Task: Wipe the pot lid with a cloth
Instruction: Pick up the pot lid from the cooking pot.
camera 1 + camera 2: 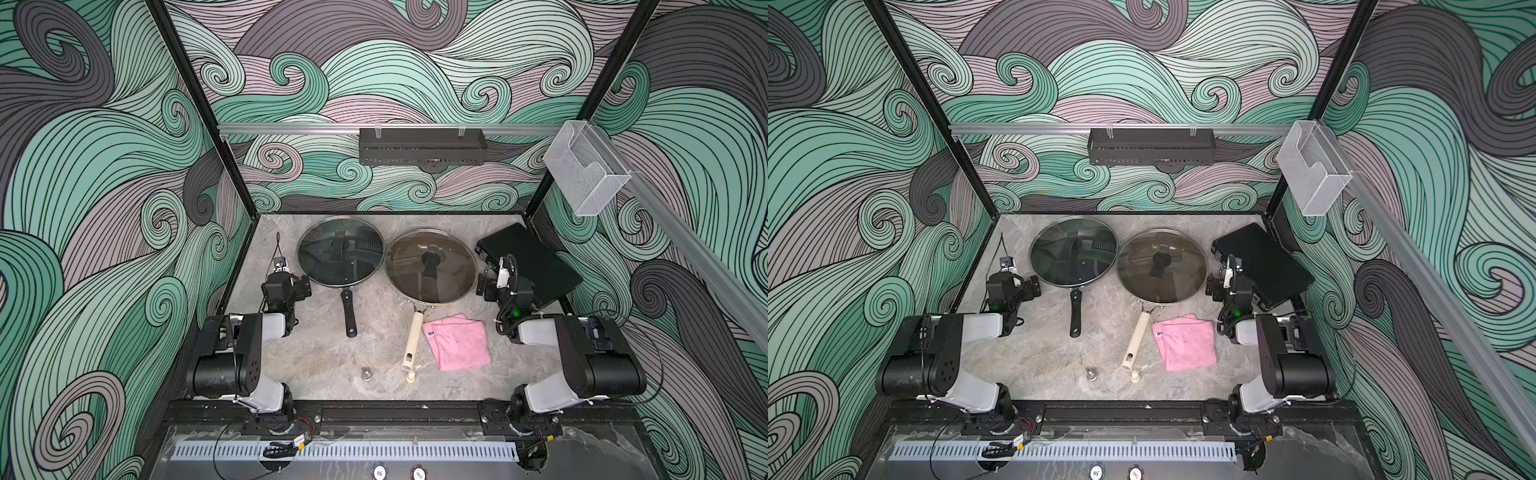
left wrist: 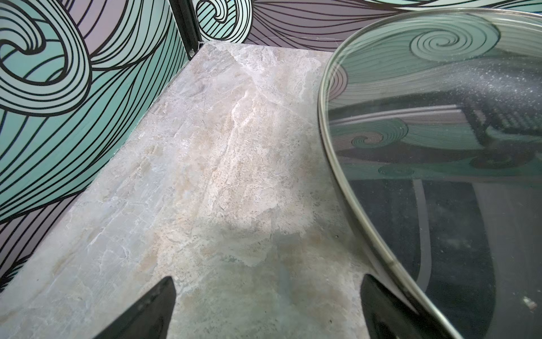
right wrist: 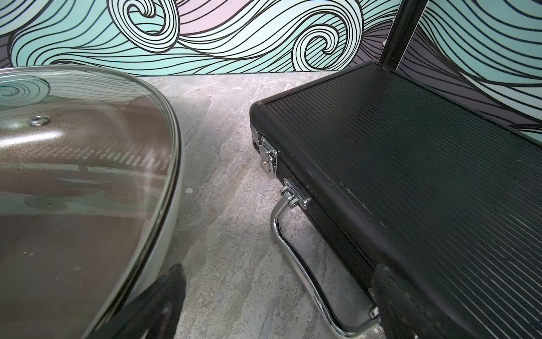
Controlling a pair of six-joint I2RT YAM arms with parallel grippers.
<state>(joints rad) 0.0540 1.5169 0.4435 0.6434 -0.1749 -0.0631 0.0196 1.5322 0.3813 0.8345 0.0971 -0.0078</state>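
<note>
Cloth (image 1: 457, 341) flat on marble tabletop (image 1: 316, 357), swirl-patterned walls (image 1: 374, 62) around; left claw (image 2: 267, 278), right claw (image 3: 280, 268) wide, empty

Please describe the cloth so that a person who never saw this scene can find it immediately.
Start at the marble tabletop and find the long cream pan handle near its middle. The cloth lies flat beside that handle, toward the right arm. It is the only soft, pink thing there, with a small blue tag at one edge.
</note>
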